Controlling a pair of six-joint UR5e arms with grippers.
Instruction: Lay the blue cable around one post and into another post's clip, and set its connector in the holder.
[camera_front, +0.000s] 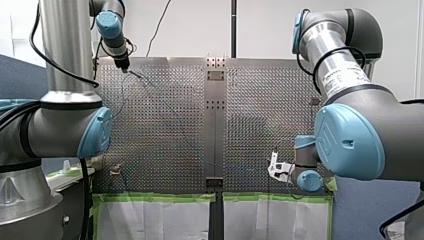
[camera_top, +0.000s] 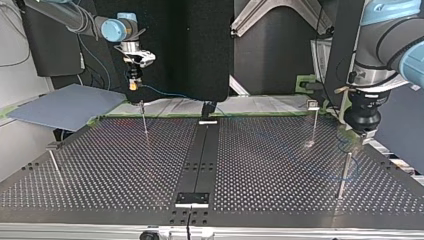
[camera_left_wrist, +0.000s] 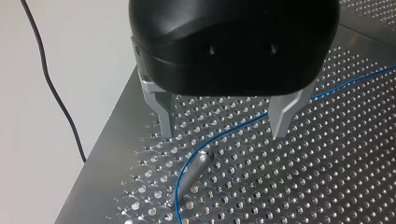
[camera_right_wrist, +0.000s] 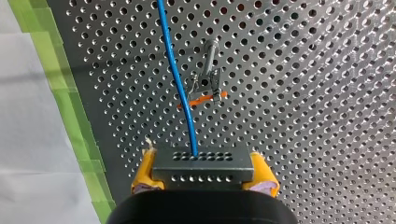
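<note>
Right wrist view: my right gripper (camera_right_wrist: 204, 177) pinches what looks like the connector (camera_right_wrist: 201, 165), blue cable (camera_right_wrist: 177, 79) leading ahead.

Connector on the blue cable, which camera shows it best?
Right wrist view: the connector sits large between the yellow pads, with the blue cable entering it. In the top view it is too small to make out at my right gripper. The front and left wrist views don't reveal it.

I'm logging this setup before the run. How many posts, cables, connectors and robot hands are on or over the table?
Posts: 4
Blue cable: 1
Connector: 1
Hands, left hand and right hand: 2
Total: 8
</note>
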